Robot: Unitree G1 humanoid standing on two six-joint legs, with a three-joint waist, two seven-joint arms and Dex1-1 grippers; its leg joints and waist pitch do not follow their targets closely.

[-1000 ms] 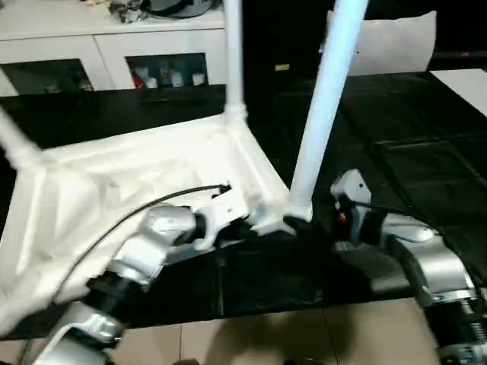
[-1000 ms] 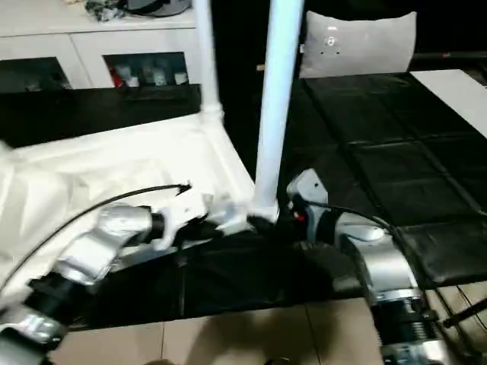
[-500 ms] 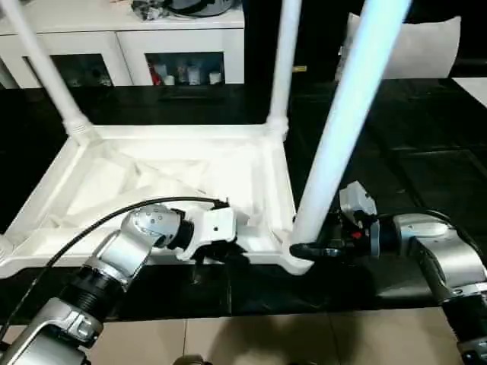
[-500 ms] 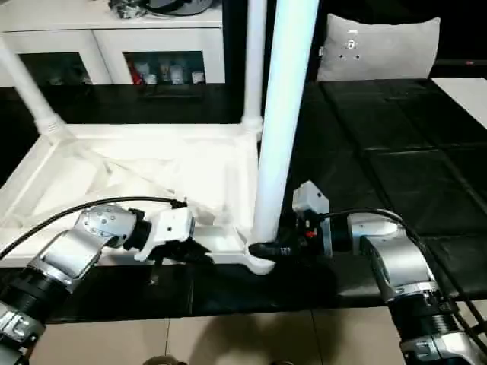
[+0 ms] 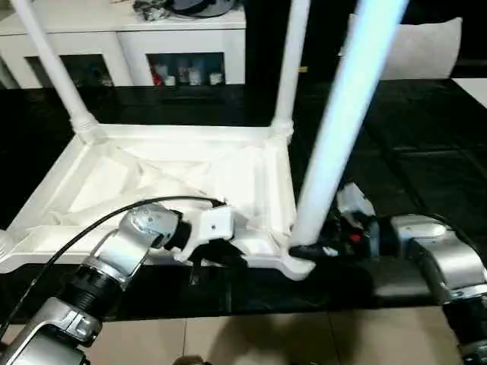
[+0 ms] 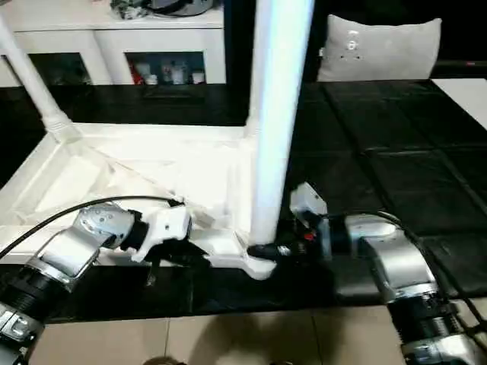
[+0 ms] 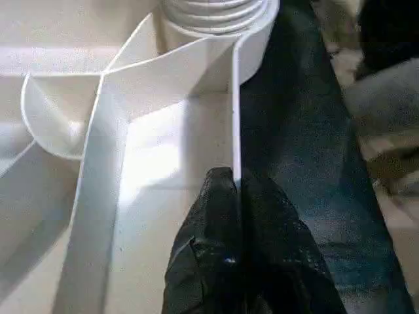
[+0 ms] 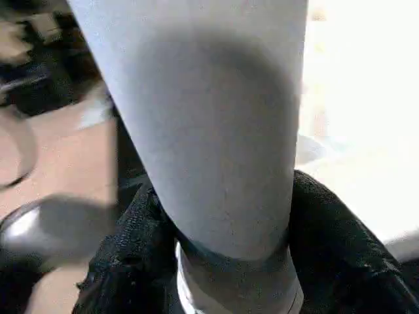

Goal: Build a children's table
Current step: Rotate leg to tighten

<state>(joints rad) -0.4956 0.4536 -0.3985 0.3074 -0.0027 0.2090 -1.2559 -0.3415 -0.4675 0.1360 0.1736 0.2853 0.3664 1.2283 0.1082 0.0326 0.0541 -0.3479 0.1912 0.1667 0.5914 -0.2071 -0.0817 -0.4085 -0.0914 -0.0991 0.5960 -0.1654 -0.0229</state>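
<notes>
Children's table (image 5: pixel 175 179) lies upside down on black mat (image 5: pixel 426 175), legs up; near leg (image 5: pixel 335 144) stands in front corner socket, top cut off.

Left gripper (image 7: pixel 234 190) reaches in slanting down, pinched tight on front rim wall. Right gripper (image 8: pixel 226 261) level, black fingers (image 8: pixel 340 248) either side of near leg's base, clasping it.

Head views hide both fingertip pairs; wrist views show both grips.

White cabinet (image 5: pixel 183 46), cushion (image 6: pixel 377 49) behind.
</notes>
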